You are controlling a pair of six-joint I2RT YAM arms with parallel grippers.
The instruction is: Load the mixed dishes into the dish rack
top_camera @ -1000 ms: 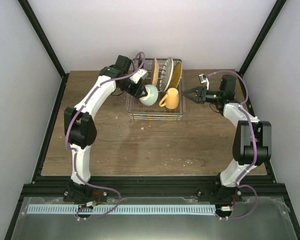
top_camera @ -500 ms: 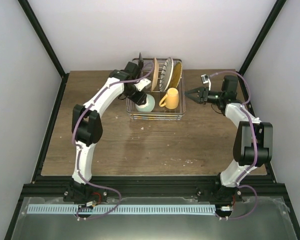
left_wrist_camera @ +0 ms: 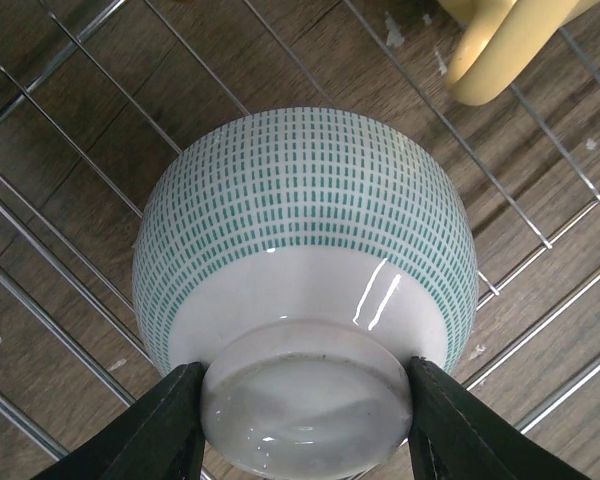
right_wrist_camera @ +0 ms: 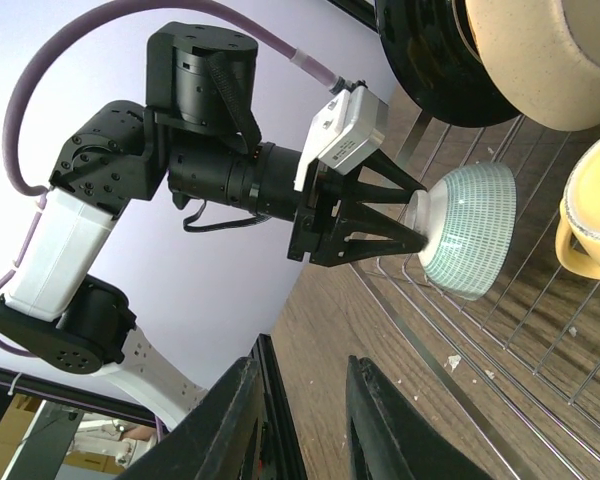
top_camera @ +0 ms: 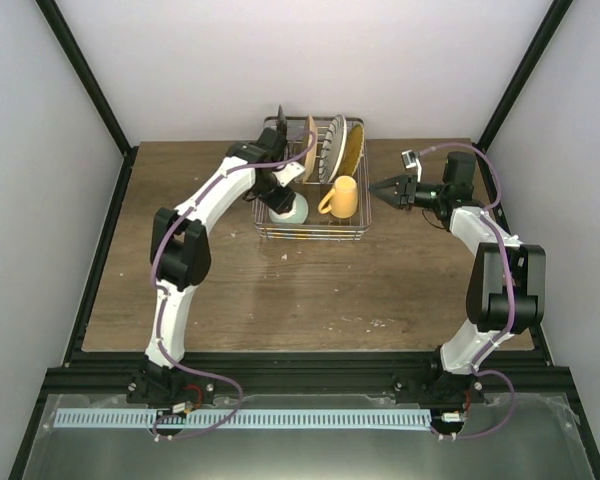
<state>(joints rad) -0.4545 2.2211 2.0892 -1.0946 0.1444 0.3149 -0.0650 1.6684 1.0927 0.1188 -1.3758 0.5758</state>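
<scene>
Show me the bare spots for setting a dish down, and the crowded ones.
Free: the table's wood between the dish rack and the arm bases, and left of the rack. Crowded: the rack itself, holding plates, mug and the bowl in the left gripper's jaws; the right gripper flanks it.

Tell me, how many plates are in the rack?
4, all on edge at the back of the dish rack: black plate on the left, tan and striped plates in the middle, yellow plate on the right. The left arm could hide another.

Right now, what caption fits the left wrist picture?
Left claw holding the mint-green bowl by its foot ring over the dish rack wires.
</scene>
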